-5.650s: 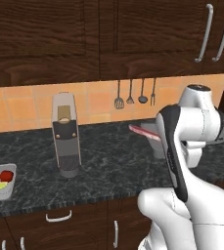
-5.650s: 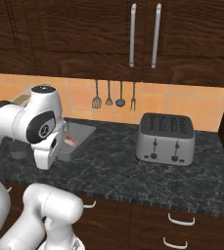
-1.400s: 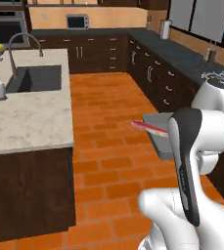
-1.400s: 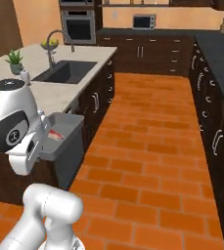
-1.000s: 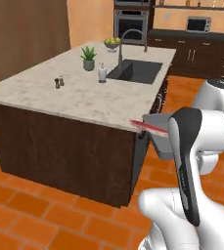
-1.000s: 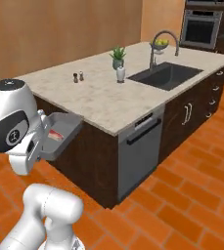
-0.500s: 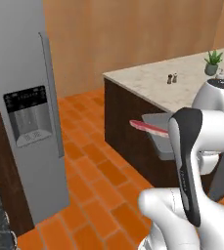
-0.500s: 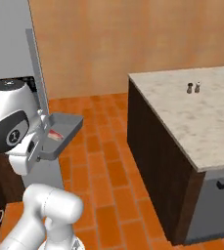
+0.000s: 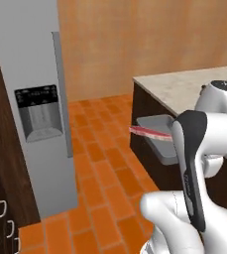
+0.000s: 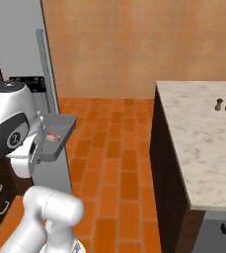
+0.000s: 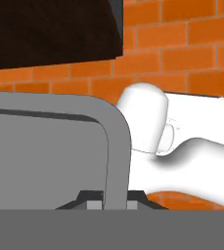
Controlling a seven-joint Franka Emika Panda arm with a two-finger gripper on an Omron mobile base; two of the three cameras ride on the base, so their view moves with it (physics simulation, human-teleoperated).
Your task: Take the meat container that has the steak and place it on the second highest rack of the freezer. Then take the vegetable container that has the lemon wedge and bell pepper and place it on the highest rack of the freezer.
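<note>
The pincer [image 11: 114,204] is closed on the rim of the meat container [image 11: 45,146]; in the hand view its two dark fingertips [image 11: 91,201] sit either side of the grey wall at the tray's rounded corner. The container is held clear of every surface, roughly level, out in front of the white arm.

In the left base view the grey tray [image 9: 160,133] shows beside the arm's dark elbow, with the steak [image 9: 148,132] lying across it, a thin red slab with a pale edge whose end overhangs the tray's left rim. In the right base view the same tray [image 10: 55,137] sits just right of the arm's head-like joint, the steak [image 10: 52,136] visible as a red patch inside it.

The freezer [image 9: 28,99] stands tall and grey at the left, door closed, its long handle [image 9: 63,94] upright and a dark dispenser panel [image 9: 39,113] set in the front. It is well apart from the held tray.

A dark-sided island with a pale stone top [image 10: 203,148] fills the right; two small shakers [image 10: 223,105] stand near its far edge. The floor is orange brick [image 10: 119,163].
</note>
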